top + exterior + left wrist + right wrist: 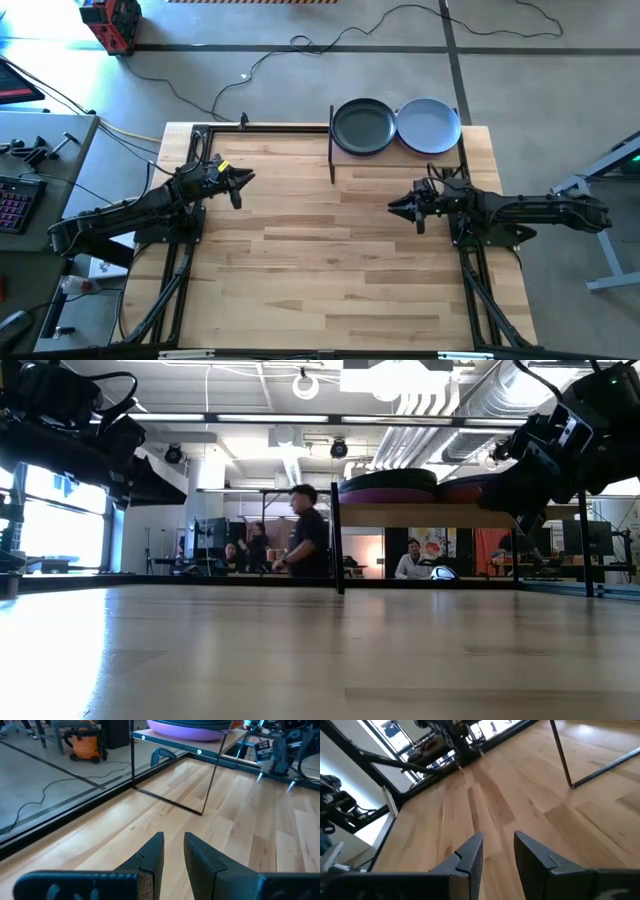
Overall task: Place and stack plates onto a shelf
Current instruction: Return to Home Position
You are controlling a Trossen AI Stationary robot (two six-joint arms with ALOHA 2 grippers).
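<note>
Two stacks of plates sit on the shelf at the table's far edge. The left stack is topped by a dark grey plate, the right one by a pale blue-grey plate. The low view shows purple plates low in the stacks, on the wood board. My left gripper hovers over the table's left part, open by a narrow gap and empty. My right gripper hovers in front of the shelf, also narrowly open and empty.
The shelf's thin black rods stand upright on the tabletop between the two arms' far sides. Bare wood planks stretch across the middle and near part of the table. People are in the room beyond the table.
</note>
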